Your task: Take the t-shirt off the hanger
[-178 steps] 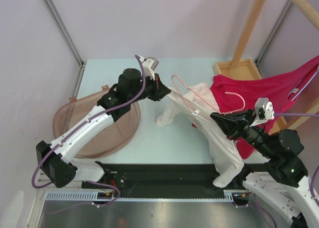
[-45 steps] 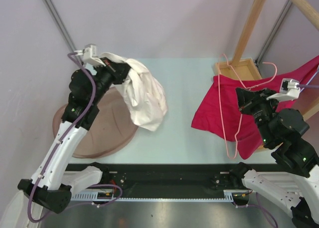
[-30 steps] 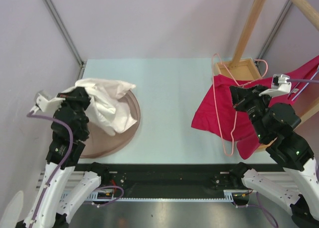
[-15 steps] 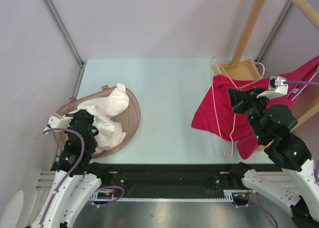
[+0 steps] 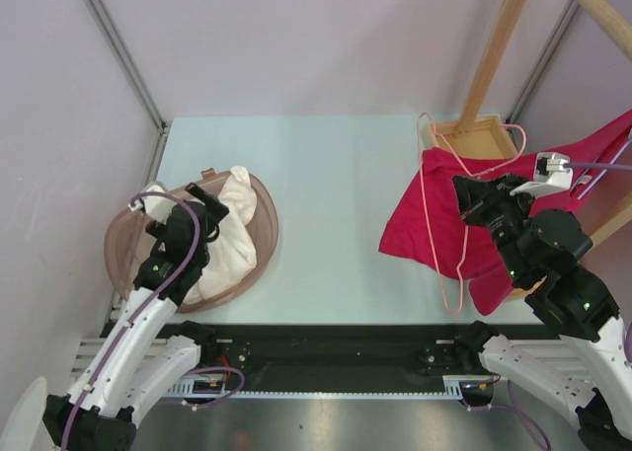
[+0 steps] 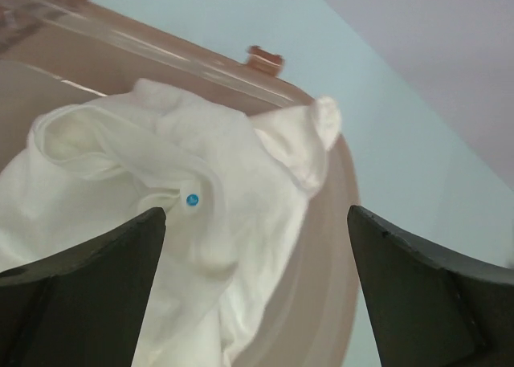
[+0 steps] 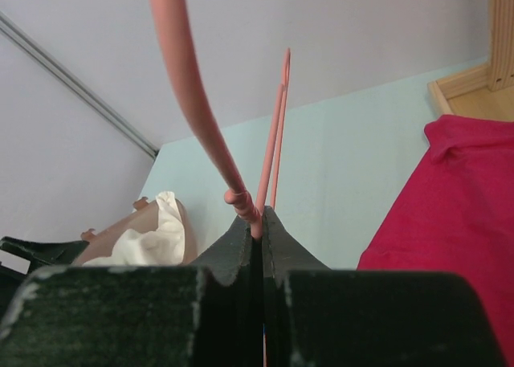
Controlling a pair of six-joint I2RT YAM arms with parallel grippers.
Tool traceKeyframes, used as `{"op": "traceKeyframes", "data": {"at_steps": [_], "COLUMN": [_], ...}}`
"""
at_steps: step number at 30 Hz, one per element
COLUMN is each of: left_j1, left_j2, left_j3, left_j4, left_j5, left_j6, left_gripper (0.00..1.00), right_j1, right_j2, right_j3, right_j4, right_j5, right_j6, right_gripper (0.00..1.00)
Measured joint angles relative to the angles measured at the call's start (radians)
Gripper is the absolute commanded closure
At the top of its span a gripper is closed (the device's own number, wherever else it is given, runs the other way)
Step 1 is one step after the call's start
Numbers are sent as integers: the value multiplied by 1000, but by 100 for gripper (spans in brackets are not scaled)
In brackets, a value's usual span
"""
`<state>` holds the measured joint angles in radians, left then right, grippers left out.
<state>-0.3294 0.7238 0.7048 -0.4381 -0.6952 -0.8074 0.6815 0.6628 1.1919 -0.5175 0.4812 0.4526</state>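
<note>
**Ops:** Top view: how far along were you?

**Me:** Done, I judged. The t-shirt [image 5: 225, 246] lay crumpled in the brown tub [image 5: 265, 236] at near left, well apart from the hanger [image 5: 432, 219]. My right hand [image 5: 472, 199] held the hanger bare over the red cloth [image 5: 420, 199].

**Ops:** Left wrist?

**Me:** My left hand [image 6: 257, 222] was spread wide with nothing in it and the shirt below. I couldn't tell whether it brushed the fabric.

**Ops:** Right wrist?

**Me:** My right hand was pinched tight on the hanger's wire. Most of its frame ran out of shot.
</note>
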Motion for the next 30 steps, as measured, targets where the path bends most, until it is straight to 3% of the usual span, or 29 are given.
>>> {"op": "traceKeyframes", "data": {"at_steps": [9,14,22,26,30], "left_j1": [-40,-137,-638,-803,-898], "left_j2": [-31,-11,190,322,434], "left_j3": [132,155,210,328,460], "left_j4": [70,238,469,449,396], "left_j5": [293,596,800,775,753], "left_j6": [136,212,361,482,575], "left_gripper": [0,0,5,4,2], "right_j1": [0,0,0,0,2], "right_j2": [32,68,134,163,174], "right_j3": [0,0,19,32,34], "right_j4": [-1,-3,-85,-141,-189], "right_j5": [-1,0,39,89,135], "right_j6": [11,30,121,189,250], "right_gripper": [100,100,100,100,100]}}
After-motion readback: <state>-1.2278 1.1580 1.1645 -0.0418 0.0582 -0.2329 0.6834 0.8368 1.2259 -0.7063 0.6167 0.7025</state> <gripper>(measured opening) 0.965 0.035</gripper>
